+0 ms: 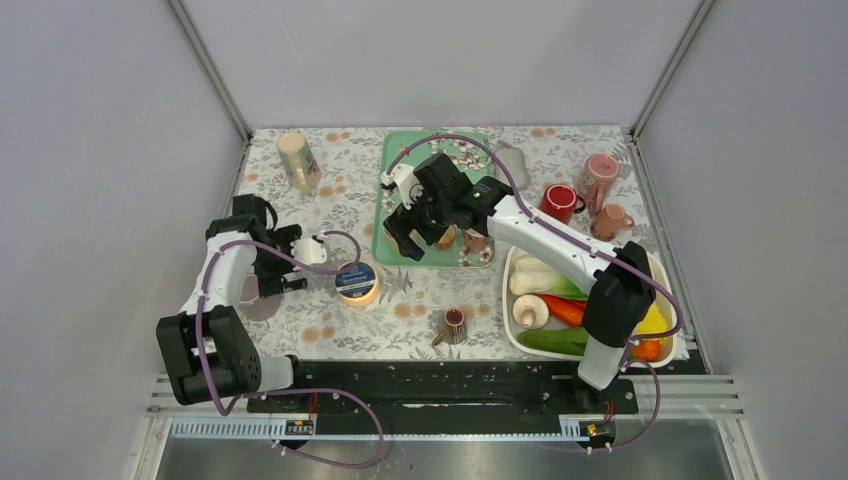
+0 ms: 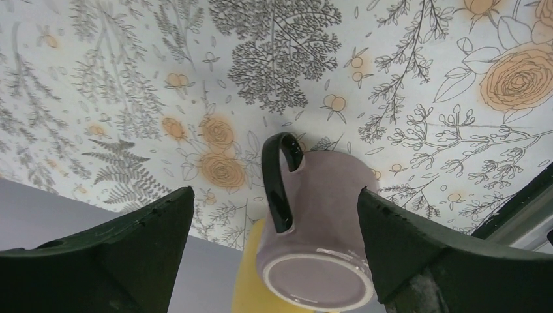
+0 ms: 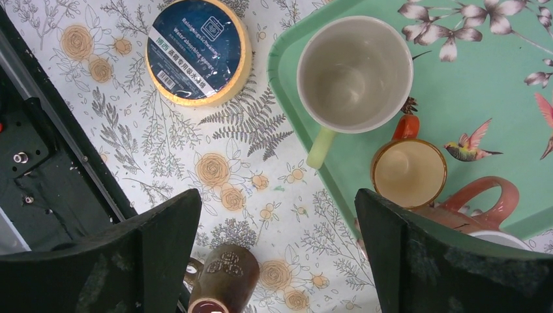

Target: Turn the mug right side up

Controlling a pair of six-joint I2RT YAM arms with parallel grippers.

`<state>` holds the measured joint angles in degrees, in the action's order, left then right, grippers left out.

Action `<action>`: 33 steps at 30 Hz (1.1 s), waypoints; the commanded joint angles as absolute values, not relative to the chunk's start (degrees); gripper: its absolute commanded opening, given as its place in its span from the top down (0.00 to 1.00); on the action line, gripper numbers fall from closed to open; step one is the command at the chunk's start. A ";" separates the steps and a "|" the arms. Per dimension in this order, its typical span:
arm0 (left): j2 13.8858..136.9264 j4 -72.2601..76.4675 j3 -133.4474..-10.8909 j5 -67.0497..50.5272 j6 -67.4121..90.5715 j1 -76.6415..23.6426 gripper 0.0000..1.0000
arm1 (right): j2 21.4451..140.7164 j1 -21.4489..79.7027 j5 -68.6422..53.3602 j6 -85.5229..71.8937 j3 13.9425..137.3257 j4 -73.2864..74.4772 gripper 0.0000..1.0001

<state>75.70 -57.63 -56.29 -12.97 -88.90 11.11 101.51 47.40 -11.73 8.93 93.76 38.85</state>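
A lilac mug [image 2: 326, 215] with a black handle stands upside down on the flowered tablecloth, its base facing the left wrist camera. In the top view its base [image 1: 262, 302] and part of its side show, beside the left arm. My left gripper [image 2: 274, 254] is open with the mug between its fingers. The right finger is close against the mug's side and the left finger is well apart from it. The gripper also shows in the top view [image 1: 290, 262]. My right gripper [image 1: 415, 235] is open and empty above the near left corner of the green tray [image 1: 398, 165].
A blue-topped yellow roll [image 1: 356, 281] sits right of the left gripper. A brown mug [image 1: 452, 325] stands upright near the front. Several mugs stand on the tray and at the back right. A white bowl of vegetables [image 1: 520, 340] stands at the right.
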 commanded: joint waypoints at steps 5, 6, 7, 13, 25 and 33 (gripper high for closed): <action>78.91 -45.44 -51.77 -3.16 -86.69 7.48 0.01 | 104.14 46.84 -14.03 7.59 96.45 39.82 0.02; 79.88 -44.71 -51.83 -1.93 -86.18 7.19 0.01 | 104.15 46.83 -14.07 7.44 96.42 39.81 0.02; 80.76 -44.18 -52.01 -0.92 -85.85 7.01 0.01 | 104.15 46.84 -14.13 7.39 96.37 39.94 0.02; 86.01 -45.23 -54.56 3.78 -83.58 6.77 0.11 | 103.97 46.84 -13.80 7.71 96.54 39.97 0.02; 88.01 -53.56 -60.04 -1.42 -79.77 4.48 0.91 | 103.92 46.58 -13.81 8.60 96.07 39.90 0.02; 85.27 -56.23 -66.88 -12.61 -73.77 3.26 1.00 | 100.44 45.89 -11.28 7.05 94.42 38.47 0.02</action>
